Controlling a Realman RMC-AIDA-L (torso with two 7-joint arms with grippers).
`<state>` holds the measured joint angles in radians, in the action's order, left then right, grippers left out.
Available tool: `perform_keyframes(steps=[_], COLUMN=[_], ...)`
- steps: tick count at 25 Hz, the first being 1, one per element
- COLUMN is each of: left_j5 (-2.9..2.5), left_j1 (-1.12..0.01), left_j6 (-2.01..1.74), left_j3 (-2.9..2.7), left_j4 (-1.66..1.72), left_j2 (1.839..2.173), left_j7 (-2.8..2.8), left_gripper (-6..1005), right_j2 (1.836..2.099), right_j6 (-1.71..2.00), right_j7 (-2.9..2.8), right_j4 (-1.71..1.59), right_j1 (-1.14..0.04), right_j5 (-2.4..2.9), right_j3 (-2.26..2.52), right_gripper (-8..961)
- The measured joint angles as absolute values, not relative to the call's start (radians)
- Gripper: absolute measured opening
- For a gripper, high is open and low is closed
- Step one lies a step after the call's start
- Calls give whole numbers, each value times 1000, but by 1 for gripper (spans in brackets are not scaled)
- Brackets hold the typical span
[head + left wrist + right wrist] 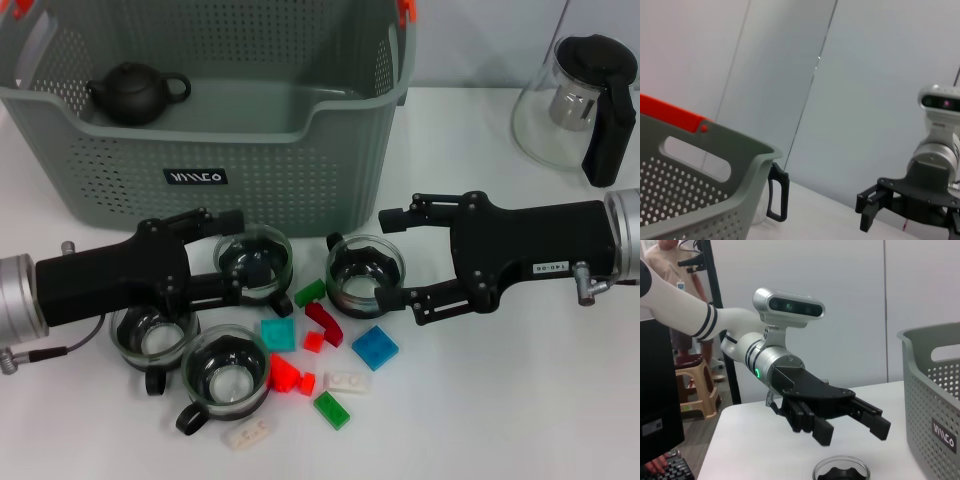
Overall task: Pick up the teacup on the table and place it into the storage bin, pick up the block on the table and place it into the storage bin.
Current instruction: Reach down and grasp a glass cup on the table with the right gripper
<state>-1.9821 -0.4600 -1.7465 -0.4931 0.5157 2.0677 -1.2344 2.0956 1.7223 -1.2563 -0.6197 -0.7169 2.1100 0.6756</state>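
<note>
Teacups cluster at lower centre of your head view, the nearest one (365,275) well below the spread fingers of the right gripper (395,258). Left gripper (232,258) hovers well above another teacup (254,262), fingers parted. Coloured blocks (375,347) lie below; storage bin (290,160) fills upper left.

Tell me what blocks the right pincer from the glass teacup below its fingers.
Nothing visible does. The open right pincer is still high above the teacup, which stands just in front of the storage bin. The left pincer is above a neighbouring cup.
</note>
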Motion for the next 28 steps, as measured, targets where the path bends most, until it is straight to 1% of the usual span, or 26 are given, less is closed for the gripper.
perform_keyframes(steps=[4,20,28], left_j5=[-1982,-1990,-1987], left_j1=[-466,-472,-472], left_j6=[-1746,-1707,-1716], left_j3=[-481,-485,-485], left_j4=[510,522,523], left_j2=[2062,2063,2061], left_j7=[-1275,-1281,-1284], left_gripper=[845,845,845], right_j2=[2094,2095,2086], right_j6=[1701,1644,1638], right_j7=[-1256,-1283,-1286], right_j4=[-620,-615,-625], right_j1=[-712,-703,-705], right_j5=[2108,2107,2122], right_j3=[682,678,691], right_gripper=[938,908,893])
